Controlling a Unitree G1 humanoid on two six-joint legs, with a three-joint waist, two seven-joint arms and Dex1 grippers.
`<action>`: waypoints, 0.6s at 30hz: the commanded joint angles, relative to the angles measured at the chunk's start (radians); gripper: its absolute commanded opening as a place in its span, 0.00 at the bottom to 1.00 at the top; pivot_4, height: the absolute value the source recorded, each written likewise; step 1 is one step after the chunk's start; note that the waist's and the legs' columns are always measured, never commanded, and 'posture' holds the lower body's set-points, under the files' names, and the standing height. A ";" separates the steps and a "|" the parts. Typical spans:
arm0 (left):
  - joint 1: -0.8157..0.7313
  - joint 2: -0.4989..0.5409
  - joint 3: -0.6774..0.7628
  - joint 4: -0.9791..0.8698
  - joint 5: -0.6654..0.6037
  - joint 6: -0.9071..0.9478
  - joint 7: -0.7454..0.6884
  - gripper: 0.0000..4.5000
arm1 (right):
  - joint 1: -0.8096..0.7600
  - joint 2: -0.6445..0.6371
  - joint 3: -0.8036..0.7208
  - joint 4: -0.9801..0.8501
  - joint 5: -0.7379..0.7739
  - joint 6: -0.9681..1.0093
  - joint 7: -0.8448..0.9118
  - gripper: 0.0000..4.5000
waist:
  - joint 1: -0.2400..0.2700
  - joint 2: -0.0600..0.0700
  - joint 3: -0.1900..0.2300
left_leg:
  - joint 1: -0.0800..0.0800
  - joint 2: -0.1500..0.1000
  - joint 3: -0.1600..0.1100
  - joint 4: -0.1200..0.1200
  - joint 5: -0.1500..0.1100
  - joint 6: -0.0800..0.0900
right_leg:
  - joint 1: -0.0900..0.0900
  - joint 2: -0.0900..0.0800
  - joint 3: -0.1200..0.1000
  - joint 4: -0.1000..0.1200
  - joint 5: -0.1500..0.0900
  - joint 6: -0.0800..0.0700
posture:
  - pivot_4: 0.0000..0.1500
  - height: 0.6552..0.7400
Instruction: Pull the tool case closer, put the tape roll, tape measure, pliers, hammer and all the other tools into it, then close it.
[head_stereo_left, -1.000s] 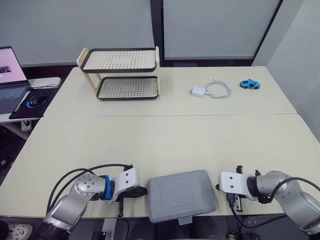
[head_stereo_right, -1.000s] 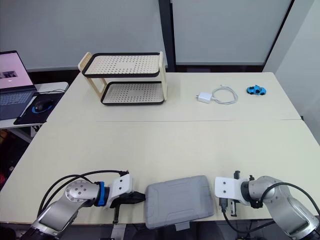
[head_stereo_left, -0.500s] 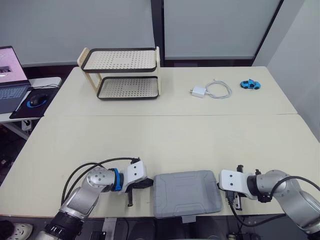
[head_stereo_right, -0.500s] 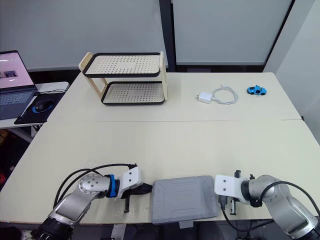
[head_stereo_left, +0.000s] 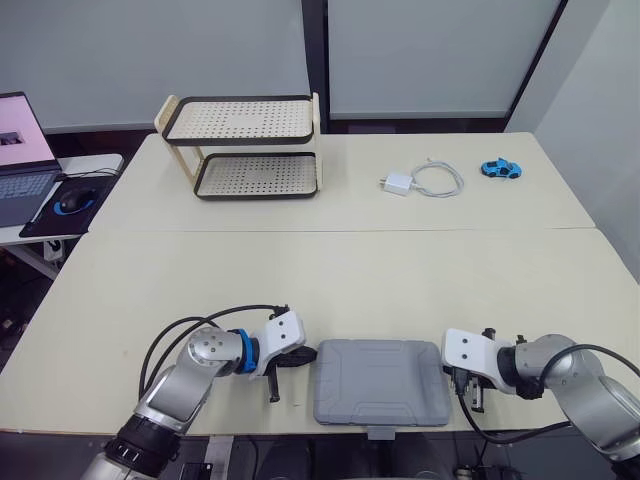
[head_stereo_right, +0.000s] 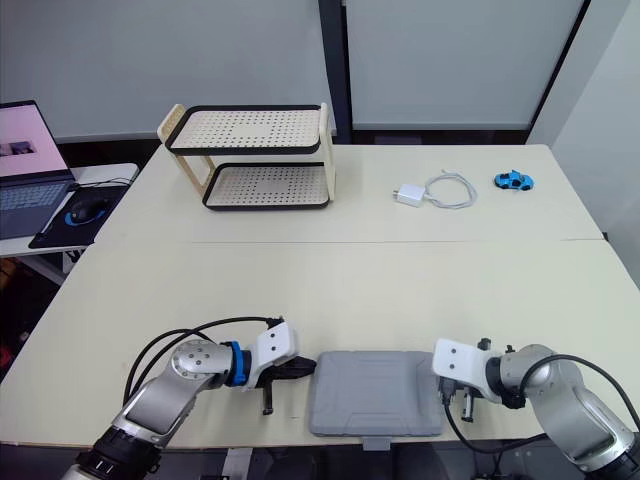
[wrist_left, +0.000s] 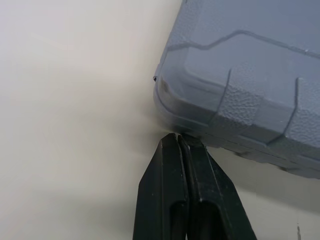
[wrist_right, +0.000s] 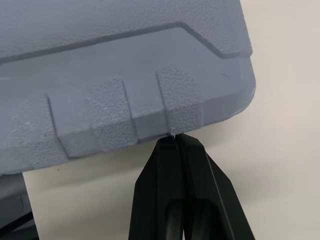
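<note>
My left gripper (wrist_left: 177, 141) and right gripper (wrist_right: 174, 142), both pinched closed and empty, press the case (head_stereo_left: 380, 382) from either side, apparently to steer it.

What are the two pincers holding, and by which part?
Nothing is gripped. The left pincer and right pincer are shut, tips at opposite sides of the gray case.

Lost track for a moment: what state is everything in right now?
tool case: closed, lying flat.
left gripper: shut, tips at the case's left side.
right gripper: shut, tips at the case's right side.
laptop: open, screen lit.
charger: lying loose, unplugged.
</note>
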 joint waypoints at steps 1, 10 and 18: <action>-0.022 -0.029 -0.028 -0.081 -0.029 0.000 -0.004 0.00 | -0.023 0.017 -0.012 -0.039 0.023 -0.002 -0.008 0.01 | 0.000 0.000 0.000 | 0.000 0.000 0.000 0.000 0.000 0.000 | 0.000 0.000 0.000 0.000 0.000 0.000 | 1.00 1.00; -0.001 0.021 -0.005 -0.093 -0.037 -0.003 -0.018 0.00 | -0.034 0.027 -0.017 -0.044 0.028 0.017 -0.015 0.01 | -0.002 0.000 0.000 | 0.000 0.000 0.000 0.000 0.000 0.000 | 0.000 0.000 0.000 0.000 0.000 0.000 | 1.00 1.00; 0.014 0.072 0.029 -0.083 -0.051 -0.011 -0.017 0.00 | -0.031 0.005 -0.037 -0.025 0.015 0.001 -0.027 0.01 | -0.004 0.000 0.000 | 0.000 0.001 -0.001 0.000 0.000 0.000 | 0.000 0.000 0.000 0.000 0.000 0.000 | 1.00 1.00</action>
